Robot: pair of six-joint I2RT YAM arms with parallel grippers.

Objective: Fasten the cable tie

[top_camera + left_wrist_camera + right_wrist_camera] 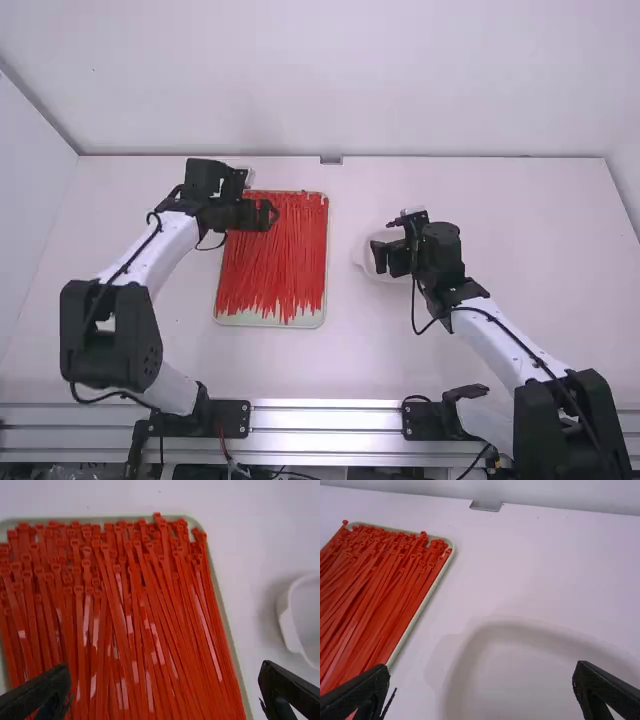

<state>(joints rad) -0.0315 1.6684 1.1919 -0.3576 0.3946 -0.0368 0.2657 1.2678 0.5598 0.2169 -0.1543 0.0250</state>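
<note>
on your left of the white counter (500, 200) lies a flat pale tray with rounded corners (270, 322), and it is packed with a thick layer of red-orange plastic cable ties (275, 260). the ties run lengthwise, with their square heads bunched at the far end. none of them is looped or fastened, and all of them lie in the tray. to the right of the tray, just apart from it, sits a white rounded plastic bowl (362, 262); what you can see of its inside is empty.

your left arm reaches up the left side of the tray and bends inward, so the left gripper (255, 216) hangs over the tray's far left corner, above the tie heads. its fingers (40, 697) are spread wide with nothing between them. your right arm angles in from the lower right, and the right gripper (388, 257) sits over the bowl, pointing forward at a downward slant. its fingers (605, 690) are also wide apart and hold nothing.
</note>
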